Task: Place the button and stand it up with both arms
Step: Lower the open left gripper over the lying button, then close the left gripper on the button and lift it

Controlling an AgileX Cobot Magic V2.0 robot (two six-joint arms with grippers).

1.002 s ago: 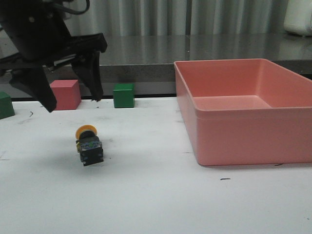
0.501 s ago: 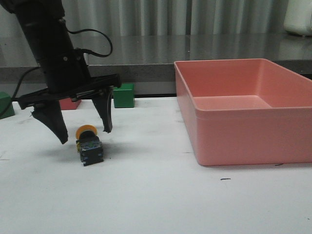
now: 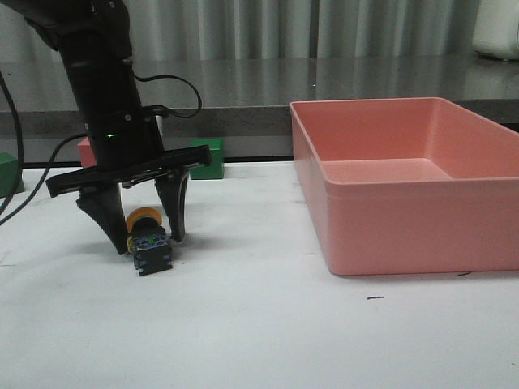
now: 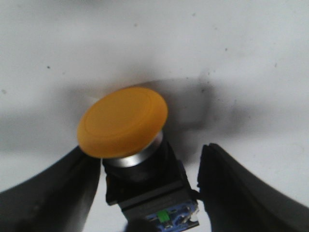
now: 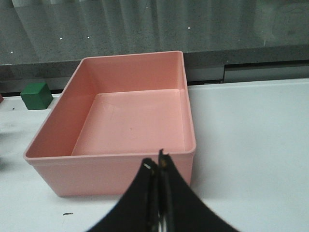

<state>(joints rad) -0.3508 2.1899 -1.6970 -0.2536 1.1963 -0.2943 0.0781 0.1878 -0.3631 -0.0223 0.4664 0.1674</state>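
White tabletop (image 3: 259,340): left gripper (image 3: 146,235) lowered since earlier, jaws spread, straddling toppled yellow-capped black push-button (image 3: 148,241); right gripper (image 5: 158,166) clenched.

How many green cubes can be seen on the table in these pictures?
2. One green cube stands at the back of the table, behind the left gripper. Another green cube is cut off by the front view's left edge. The arm could hide more.

The button (image 3: 148,241) is flanked closely by the left hand (image 3: 147,238)'s fingers. Open tabletop (image 3: 243,324) is seen in front and to its right, up to the pink bin (image 3: 405,211). Behind, passage is narrowed by cubes (image 3: 207,158).
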